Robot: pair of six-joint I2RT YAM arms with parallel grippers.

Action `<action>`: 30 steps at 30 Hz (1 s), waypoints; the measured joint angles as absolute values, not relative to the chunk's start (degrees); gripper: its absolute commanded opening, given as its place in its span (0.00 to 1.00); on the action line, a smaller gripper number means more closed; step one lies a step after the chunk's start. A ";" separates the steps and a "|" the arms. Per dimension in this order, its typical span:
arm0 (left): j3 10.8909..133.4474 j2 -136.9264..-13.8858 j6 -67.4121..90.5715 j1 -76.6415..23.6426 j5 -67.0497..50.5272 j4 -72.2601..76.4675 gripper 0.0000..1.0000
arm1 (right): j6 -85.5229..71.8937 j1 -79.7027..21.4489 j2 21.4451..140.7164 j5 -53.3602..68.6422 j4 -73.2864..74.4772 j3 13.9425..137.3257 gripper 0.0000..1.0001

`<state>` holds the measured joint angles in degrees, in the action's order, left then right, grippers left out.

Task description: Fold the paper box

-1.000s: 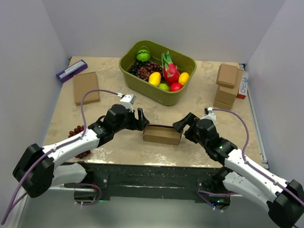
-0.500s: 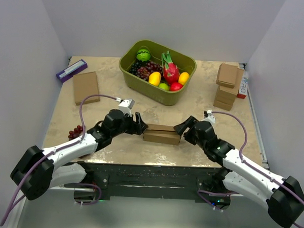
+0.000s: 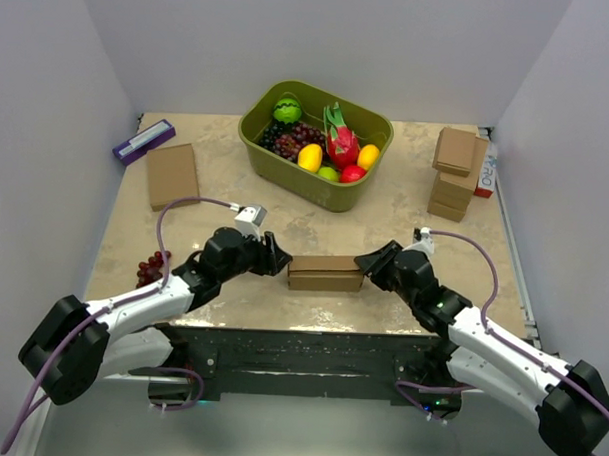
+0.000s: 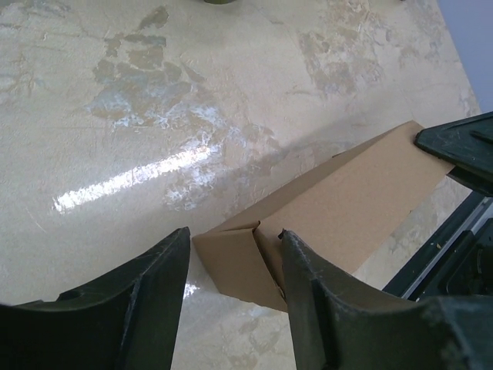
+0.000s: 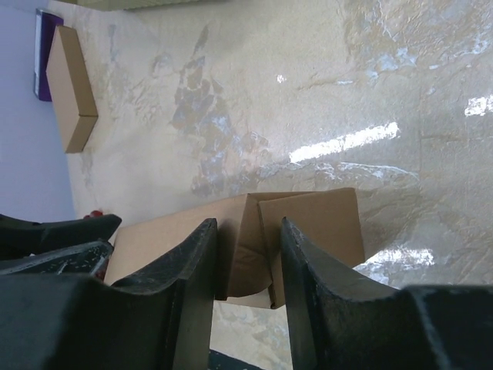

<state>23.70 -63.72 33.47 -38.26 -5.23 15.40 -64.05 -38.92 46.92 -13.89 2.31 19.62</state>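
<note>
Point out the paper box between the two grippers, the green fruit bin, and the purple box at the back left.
paper box [image 3: 326, 273]: top external view, on its top panel.
green bin [image 3: 301, 184]: top external view, on its near outer wall.
purple box [image 3: 143, 140]: top external view, on its middle.

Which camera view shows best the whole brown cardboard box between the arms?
The top external view: the brown cardboard paper box is seen whole, top and front wall. The left wrist view shows one folded end and a long face; the right wrist view the other end's flaps and a long face.
</note>
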 measured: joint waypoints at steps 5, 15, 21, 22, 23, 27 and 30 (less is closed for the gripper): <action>23.29 -63.40 33.56 -38.26 -5.26 15.62 0.71 | -64.53 -38.87 46.85 -14.00 0.32 18.35 0.14; 22.33 -57.34 39.70 -38.26 -4.95 13.02 0.79 | -64.99 -38.87 46.85 -14.04 -1.34 17.50 0.11; 19.25 -57.28 43.44 -38.26 -7.53 14.68 0.75 | -65.01 -38.87 46.85 -14.09 -1.30 17.50 0.10; 18.92 -57.43 43.88 -38.26 -7.94 14.79 0.70 | -64.99 -38.87 46.85 -14.11 -1.30 17.50 0.10; 18.46 -57.56 44.25 -38.26 -8.51 15.11 0.67 | -64.99 -38.87 46.81 -14.11 -1.26 17.50 0.10; 16.93 -57.67 45.89 -38.26 -10.44 18.04 0.56 | -64.99 -38.87 46.68 -14.17 -1.04 17.50 0.15; 16.03 -57.98 46.33 -38.26 -11.68 19.99 0.47 | -64.88 -38.87 46.41 -14.31 -0.58 17.52 0.27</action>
<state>16.03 -57.98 46.33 -38.26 -11.68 19.99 -64.88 -38.87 46.41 -14.31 -0.58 17.52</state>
